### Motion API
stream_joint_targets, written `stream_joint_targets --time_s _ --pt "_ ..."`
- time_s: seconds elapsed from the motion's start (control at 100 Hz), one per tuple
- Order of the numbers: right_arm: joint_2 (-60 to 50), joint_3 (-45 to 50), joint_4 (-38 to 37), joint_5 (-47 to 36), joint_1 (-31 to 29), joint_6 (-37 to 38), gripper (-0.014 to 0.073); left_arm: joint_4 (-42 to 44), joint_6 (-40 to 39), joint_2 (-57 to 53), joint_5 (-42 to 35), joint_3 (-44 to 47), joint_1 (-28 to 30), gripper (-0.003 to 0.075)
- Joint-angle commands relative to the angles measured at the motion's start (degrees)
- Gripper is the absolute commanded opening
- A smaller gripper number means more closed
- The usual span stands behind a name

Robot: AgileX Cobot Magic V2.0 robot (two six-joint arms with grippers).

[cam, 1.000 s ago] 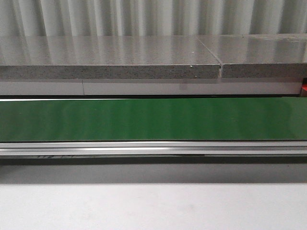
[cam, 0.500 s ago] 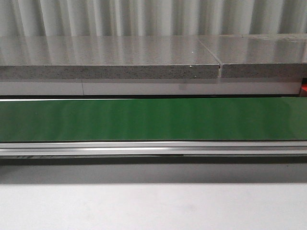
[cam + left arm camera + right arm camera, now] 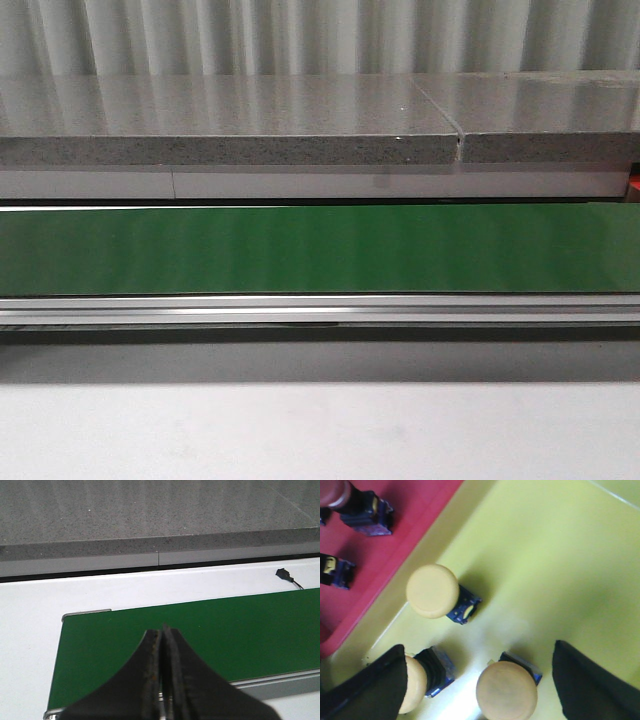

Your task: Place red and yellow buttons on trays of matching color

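Observation:
In the right wrist view my right gripper [image 3: 477, 655] is open over the yellow tray [image 3: 555, 565]. One yellow button [image 3: 506, 690] stands between its fingers, touching neither. A second yellow button [image 3: 432, 591] stands farther on, and a third [image 3: 415, 682] lies on its side against one finger. The red tray [image 3: 420, 510] adjoins the yellow one and holds a red button [image 3: 332, 492] and another dark blue button body [image 3: 335, 572]. My left gripper [image 3: 162, 630] is shut on nothing above the green conveyor belt [image 3: 240, 630]. Neither gripper nor any tray shows in the front view.
The green belt [image 3: 320, 248] runs across the front view between metal rails, with a grey stone shelf [image 3: 230, 120] behind it and white table [image 3: 320, 430] in front. A small black plug [image 3: 284, 573] lies on the white surface beyond the belt's far side edge.

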Motion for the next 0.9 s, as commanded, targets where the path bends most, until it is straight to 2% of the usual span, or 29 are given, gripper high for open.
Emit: stream_joint_targets --time_s 0.0,0.15,0.67,0.89 --pt "-5.0 -2.4 0.8 -1.0 0.9 -0.2 0.0595 -1.3 -0.2 0.2 -4.3 -1.4 -0.3 -0.002" --pt "-9.5 -2.9 0.8 -0.7 7.1 -0.2 0.0595 -1.3 -0.2 0.2 -4.3 -1.4 -0.3 -0.002" --pt "-23.9 -2.9 0.8 -1.8 37.7 -8.0 0.0595 -1.3 -0.2 0.2 -4.3 -1.4 -0.3 -0.002" --pt "-28.5 -1.6 0.8 2.0 43.7 -11.7 0.0594 -1.3 -0.2 0.2 -4.3 -1.4 -0.3 -0.002"
